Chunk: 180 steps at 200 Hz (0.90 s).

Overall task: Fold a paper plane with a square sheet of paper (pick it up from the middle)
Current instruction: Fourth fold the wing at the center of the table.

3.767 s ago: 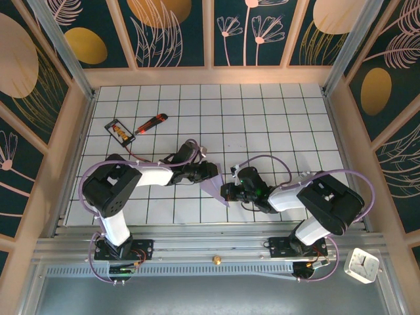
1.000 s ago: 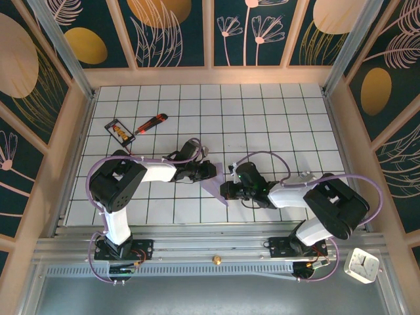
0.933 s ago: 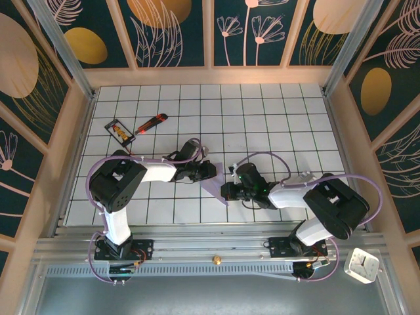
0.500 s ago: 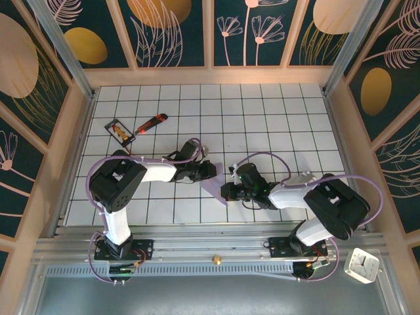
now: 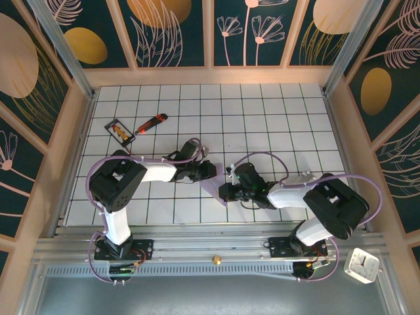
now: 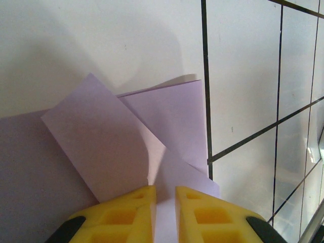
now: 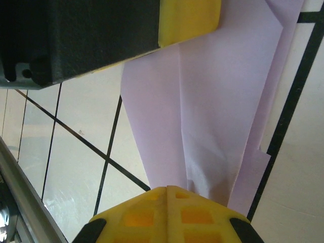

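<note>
- The sheet of paper (image 5: pixel 214 188), pale lavender, sits near the middle of the tabletop (image 5: pixel 275 118), in the short gap between the tips of the two arms. From above it reads as a narrow tapering strip slanting toward the near edge.
- It is not a plain square. The left wrist view shows one flap laid slantwise over a second layer, with a corner poking out beyond it. The right wrist view shows a long crease running down its length, with stepped layers along one side. It is not yet a finished dart.
- I cannot tell whether it lies flat on the tiles or is lifted a little off them.
- The left gripper (image 6: pixel 165 195) has its jaws drawn narrow, and the paper runs into the slit between the yellow fingers. I take that as fingers a little apart over one end, not a pinch.
- The right gripper (image 7: pixel 167 195) has its jaws pressed fully together on the opposite end, with the crease leading straight into them.
- My judgement is that the task is mid-fold: the early folds are in, and the piece is held at one end so the centre crease can be set or the wings begun.
- The next move likely calls for one arm to stay as the anchor while the other takes a free edge and lays it over along the crease. The pull should be gentle, since thin paper can slip or tear.
- A red-orange utility knife (image 5: pixel 151 123) and a small black-framed card (image 5: pixel 119 130) lie well apart at the far left.
</note>
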Each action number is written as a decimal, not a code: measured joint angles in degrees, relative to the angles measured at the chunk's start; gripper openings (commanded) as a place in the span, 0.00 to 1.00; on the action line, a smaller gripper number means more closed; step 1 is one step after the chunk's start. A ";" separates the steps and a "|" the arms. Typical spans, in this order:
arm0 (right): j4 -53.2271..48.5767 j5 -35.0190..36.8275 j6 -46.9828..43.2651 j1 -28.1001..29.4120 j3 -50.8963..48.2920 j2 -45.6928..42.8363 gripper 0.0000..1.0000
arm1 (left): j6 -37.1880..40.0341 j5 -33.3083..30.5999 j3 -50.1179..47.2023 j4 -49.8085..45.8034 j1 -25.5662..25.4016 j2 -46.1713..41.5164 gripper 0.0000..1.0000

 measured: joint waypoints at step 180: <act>-1.27 2.21 -0.35 2.64 -4.35 -3.45 0.02 | 0.44 -0.02 0.55 -0.81 0.00 0.20 0.19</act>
